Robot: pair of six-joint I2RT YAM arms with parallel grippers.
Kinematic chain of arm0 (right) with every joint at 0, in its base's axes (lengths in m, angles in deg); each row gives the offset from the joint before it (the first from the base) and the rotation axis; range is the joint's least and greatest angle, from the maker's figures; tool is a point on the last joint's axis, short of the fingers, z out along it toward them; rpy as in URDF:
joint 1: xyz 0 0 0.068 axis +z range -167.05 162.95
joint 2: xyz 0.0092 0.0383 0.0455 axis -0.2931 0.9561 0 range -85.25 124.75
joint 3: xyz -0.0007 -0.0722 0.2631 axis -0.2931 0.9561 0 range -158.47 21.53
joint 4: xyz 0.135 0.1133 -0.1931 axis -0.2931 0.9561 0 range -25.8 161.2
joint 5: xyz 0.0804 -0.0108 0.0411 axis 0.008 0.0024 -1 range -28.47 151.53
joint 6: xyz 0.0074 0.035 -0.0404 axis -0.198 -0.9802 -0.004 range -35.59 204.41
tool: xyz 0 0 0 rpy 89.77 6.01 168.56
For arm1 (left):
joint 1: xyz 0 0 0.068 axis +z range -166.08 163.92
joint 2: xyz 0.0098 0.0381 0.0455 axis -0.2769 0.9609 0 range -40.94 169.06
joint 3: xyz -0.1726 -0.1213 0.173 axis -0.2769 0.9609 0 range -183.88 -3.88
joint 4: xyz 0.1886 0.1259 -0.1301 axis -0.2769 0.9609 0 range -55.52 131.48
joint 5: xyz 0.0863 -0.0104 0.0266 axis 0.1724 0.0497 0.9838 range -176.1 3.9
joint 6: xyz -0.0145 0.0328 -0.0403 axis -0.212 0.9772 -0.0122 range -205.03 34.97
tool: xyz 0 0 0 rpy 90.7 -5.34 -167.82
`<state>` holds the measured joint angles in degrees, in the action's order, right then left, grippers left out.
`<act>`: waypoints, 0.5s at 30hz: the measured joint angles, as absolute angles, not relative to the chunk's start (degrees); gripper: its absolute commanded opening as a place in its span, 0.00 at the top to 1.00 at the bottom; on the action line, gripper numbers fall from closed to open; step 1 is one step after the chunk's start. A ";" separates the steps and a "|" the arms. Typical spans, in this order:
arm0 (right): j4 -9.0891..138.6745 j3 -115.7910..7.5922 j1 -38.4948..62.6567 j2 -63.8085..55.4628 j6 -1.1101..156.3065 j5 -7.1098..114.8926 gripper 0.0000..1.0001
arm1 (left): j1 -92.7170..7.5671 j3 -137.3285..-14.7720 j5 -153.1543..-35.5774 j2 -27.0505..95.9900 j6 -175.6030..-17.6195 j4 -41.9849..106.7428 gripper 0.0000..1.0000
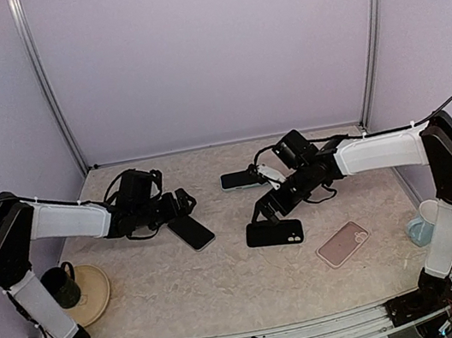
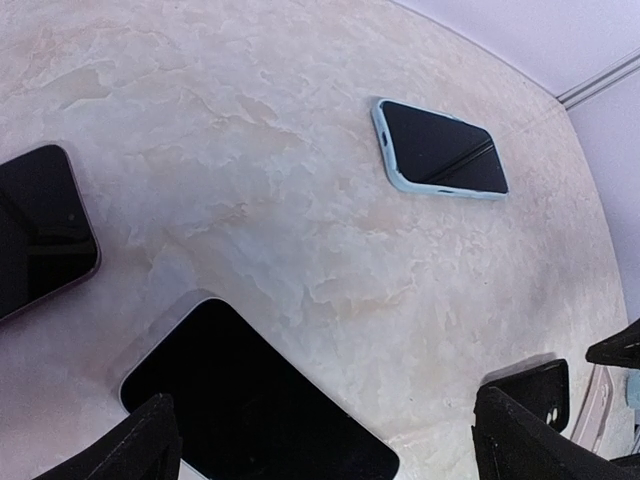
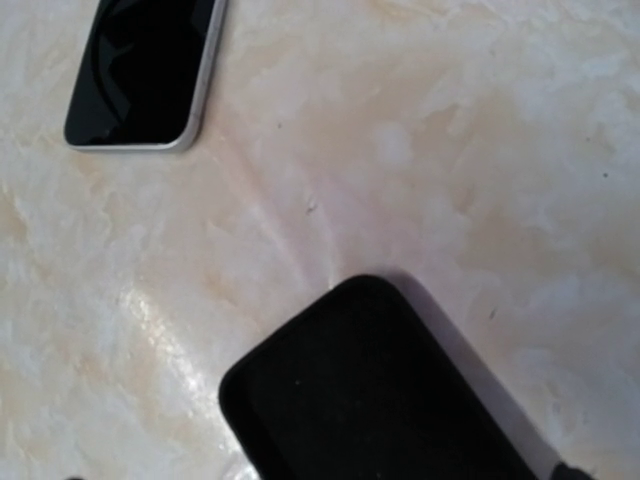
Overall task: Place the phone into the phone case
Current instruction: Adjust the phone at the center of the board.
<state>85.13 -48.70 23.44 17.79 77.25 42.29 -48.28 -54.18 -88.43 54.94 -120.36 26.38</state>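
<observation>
A black-screened phone with a silver edge (image 1: 191, 232) lies flat on the table. In the left wrist view this phone (image 2: 250, 400) lies just under and between my fingers. My left gripper (image 1: 182, 204) is open and empty above the phone's far end. A black phone case (image 1: 274, 232) lies flat at mid-table; it fills the lower part of the right wrist view (image 3: 380, 400). My right gripper (image 1: 265, 207) is open, low over the case's far edge and holding nothing. Only one fingertip (image 3: 572, 470) shows in the right wrist view.
A phone in a light blue case (image 1: 241, 179) lies at the back, and a pink case (image 1: 343, 243) lies front right. A dark mug (image 1: 61, 285) stands on a tan plate (image 1: 96, 299) at the left. A pale cup (image 1: 422, 225) is at the right. Another dark phone (image 2: 40, 230) shows in the left wrist view.
</observation>
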 measured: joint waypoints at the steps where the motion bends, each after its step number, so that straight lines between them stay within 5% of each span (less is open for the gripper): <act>1: 85.13 -48.64 23.44 17.55 77.25 42.31 0.00 | -48.04 -54.67 -88.69 56.32 -119.80 25.90 0.01; 15: 84.75 -46.95 24.34 16.00 77.23 41.39 0.00 | -47.74 -57.90 -85.37 63.75 -115.01 24.64 0.01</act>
